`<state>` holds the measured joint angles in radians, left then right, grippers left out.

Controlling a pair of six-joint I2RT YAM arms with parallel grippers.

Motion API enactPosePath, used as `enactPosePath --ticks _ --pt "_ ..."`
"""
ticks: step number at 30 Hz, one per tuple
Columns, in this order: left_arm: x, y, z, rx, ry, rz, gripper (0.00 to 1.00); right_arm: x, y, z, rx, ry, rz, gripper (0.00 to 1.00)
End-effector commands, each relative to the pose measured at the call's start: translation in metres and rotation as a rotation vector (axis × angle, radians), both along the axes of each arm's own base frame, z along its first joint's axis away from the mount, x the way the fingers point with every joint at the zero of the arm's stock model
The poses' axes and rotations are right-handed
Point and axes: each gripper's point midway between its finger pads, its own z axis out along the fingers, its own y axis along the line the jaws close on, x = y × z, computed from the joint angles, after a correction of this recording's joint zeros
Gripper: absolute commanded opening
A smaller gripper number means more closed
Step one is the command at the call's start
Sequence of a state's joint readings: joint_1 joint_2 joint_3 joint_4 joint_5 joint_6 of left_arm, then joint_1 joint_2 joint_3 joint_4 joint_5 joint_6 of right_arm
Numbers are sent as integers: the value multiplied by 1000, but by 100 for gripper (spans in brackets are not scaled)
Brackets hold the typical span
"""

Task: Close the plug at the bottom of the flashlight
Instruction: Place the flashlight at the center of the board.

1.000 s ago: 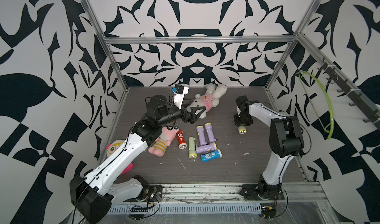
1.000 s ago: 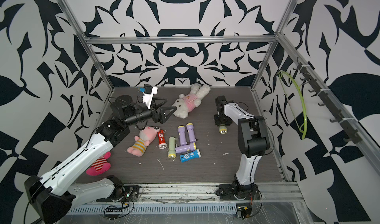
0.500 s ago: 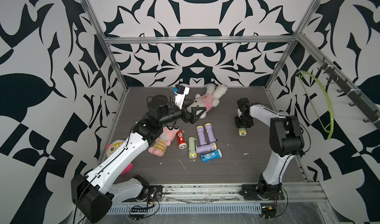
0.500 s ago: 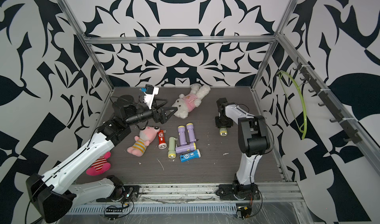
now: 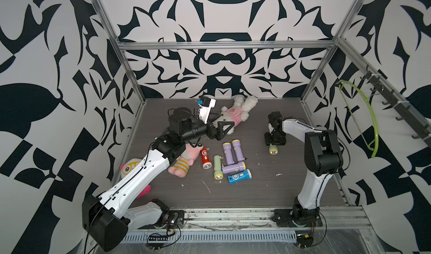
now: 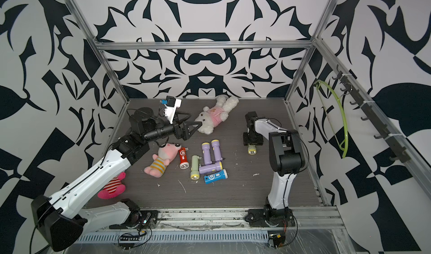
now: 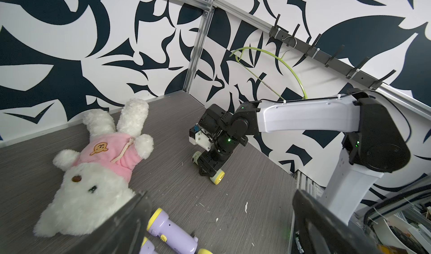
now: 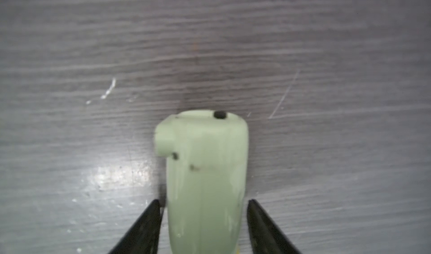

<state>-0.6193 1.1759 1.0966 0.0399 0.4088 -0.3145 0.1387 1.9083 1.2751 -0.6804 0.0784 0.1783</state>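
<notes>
1. The pale green flashlight lies flat on the grey table, on the robot's right side and well apart from the other torches.
2. In both top views its yellow-rimmed lens end pokes out toward the front from under the right gripper.
3. That gripper points straight down over the flashlight's body, with one black finger on each side. A thin dark gap seems to show on both sides, so the jaws look open around the body rather than pinched on it, though this close view is blurred.
4. In the right wrist view, a rounded lug juts from one side near the tail, and a small dark spot sits on the end face.
5. The left gripper is spread wide and holds nothing. It hangs above the table just beside the head of the white plush rabbit.
6. Between the arms lie three purple torches, a blue torch, a green torch and a red torch. The pink plush is just beside the red one, under the left arm
</notes>
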Motion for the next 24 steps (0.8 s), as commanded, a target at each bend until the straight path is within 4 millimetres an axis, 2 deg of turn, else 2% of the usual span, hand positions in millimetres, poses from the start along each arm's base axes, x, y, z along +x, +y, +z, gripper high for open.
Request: enactPosePath --ticks 1,5,9,12,13,18,20,24 --pt "-2 -2 10 -14 -12 -18 99 0 -2 6 -2 -11 -9 100" --pt "-1 -3 10 -13 -9 -17 99 -1 -3 14 -2 -26 -16 100" --pt "-1 -3 9 -12 -4 -17 99 -2 -2 33 13 -73 -26 100" --pt "0 -3 8 -9 -1 -13 99 -1 3 61 42 -172 -16 100" --pt "1 -3 7 -8 3 -11 99 -1 12 72 94 -215 -1 99" --pt "5 -5 5 -8 24 -4 99 -2 29 137 236 -454 18 100" --pt "6 -6 4 -9 36 -4 99 -3 35 151 277 -476 25 100" --pt "8 -8 -1 -6 65 -4 99 -2 46 165 334 -512 61 92"
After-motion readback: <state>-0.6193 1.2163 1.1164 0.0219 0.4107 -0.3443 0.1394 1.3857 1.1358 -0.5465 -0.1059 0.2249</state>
